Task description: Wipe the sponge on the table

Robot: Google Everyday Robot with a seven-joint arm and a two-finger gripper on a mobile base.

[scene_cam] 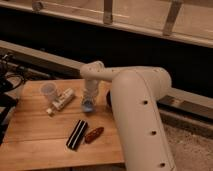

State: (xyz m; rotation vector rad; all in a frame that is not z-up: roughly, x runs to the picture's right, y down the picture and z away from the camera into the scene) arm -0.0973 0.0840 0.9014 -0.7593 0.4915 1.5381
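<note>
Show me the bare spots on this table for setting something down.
The table is bare at its front-left corner, bordered by the white bottle behind and the striped bar on the view's right. Crowded at the back: clear cup, bottle, and the end effector at the sponge. A brown object lies beside the bar.

Table [30, 145]: cup [48, 90] rear left. Bottle [61, 100] lying just right of cup. Claw [88, 100] right of bottle, directly above sponge [87, 106]. Bar [77, 134] front centre, small object [94, 134] just right of bar.
</note>
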